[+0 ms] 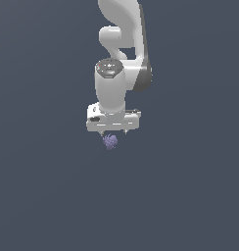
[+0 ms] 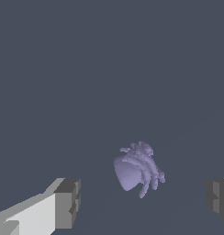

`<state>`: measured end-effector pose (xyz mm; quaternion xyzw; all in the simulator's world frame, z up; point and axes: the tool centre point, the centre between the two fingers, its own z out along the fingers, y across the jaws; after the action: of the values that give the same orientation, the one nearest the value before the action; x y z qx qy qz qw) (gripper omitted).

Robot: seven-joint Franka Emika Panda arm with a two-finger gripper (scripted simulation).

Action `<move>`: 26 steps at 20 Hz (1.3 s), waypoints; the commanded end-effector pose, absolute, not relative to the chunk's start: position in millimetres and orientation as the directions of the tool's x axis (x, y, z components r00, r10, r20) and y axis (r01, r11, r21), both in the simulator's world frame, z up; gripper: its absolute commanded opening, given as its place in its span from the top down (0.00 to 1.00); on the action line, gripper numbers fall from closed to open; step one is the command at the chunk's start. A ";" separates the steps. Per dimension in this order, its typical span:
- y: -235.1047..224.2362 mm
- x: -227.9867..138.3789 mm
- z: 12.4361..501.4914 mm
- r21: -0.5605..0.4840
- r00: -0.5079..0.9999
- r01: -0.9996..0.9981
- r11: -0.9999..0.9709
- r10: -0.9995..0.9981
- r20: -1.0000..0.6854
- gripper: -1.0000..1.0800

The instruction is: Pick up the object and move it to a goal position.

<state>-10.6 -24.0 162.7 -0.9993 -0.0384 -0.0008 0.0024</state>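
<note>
Claw (image 1: 113,133) hung wide open, empty, just above the object (image 1: 110,142).
The wrist view showed the object (image 2: 138,170) lying untouched between the spread fingers (image 2: 68,203), nearer neither.

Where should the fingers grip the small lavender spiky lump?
Probably across the small lavender spiky lump at its smooth rounded body, not the thin spikes, which look likely to slip. Come straight down from above: the white gripper hangs open over it, the lump between its fingers.
</note>
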 end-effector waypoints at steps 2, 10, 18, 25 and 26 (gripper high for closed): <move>-27.4 -13.9 153.7 -0.003 0.992 0.128 -0.992 0.128 0.001 0.04; -37.5 -26.3 124.1 0.001 0.953 0.301 -0.953 0.301 0.000 0.04; -44.4 -38.0 100.7 0.001 0.899 0.439 -0.899 0.439 -0.001 0.04; -46.8 -43.1 91.6 0.000 0.870 0.492 -0.870 0.492 0.000 0.04; -46.9 -43.4 91.1 0.000 0.869 0.495 -0.869 0.495 0.000 0.04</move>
<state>-42.9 -46.7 92.1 -0.9677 -0.2519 0.0003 0.0000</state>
